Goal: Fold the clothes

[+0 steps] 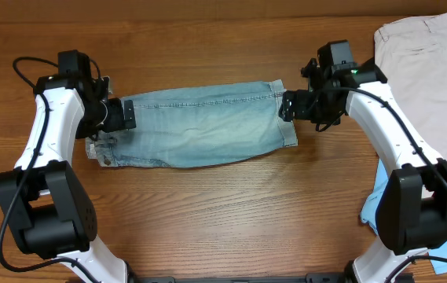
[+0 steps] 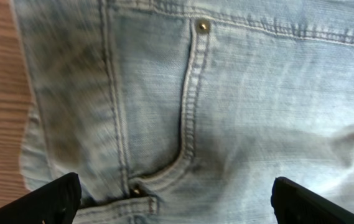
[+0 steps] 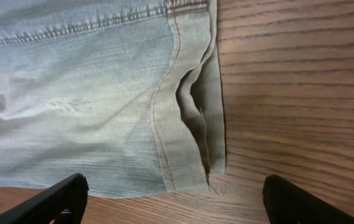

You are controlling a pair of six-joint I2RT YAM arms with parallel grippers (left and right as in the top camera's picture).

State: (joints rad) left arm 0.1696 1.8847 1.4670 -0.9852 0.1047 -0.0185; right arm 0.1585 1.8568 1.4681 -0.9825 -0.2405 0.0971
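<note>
Overhead, the left hand (image 1: 126,115) is covering part of the waistband end of the denim shorts (image 1: 199,130), so the fabric under it is staying hidden. At 2 o'clock the beige shorts (image 1: 427,71) are being cut off by the frame's right edge. At 4 o'clock a sky-blue garment (image 1: 376,200) is peeking out, mostly masked by the right arm. The faded light-blue denim is lying flat across the middle of the desk (image 1: 231,212), folded into a long band running from 9 o'clock to 3 o'clock, with the waistband at 9 and the leg end at 3. The right hand (image 1: 286,106) is hovering at that 3 o'clock end. Only the left wrist view is giving the close detail: a curved, double-stitched pocket seam (image 2: 189,106) and a small metal rivet (image 2: 203,25), with the 9 o'clock side of the frame smeared by blur. Its two dark fingertips (image 2: 52,199) are showing only as tips at the bottom corners, standing wide apart, so this hand is open over the denim. The right wrist view alone is showing the cuffed hem (image 3: 189,112) buckling up into a small fold beside bare wood, with its fingertips (image 3: 55,198) likewise spread wide and gripping nothing. Neither hand is touching the cloth.
</note>
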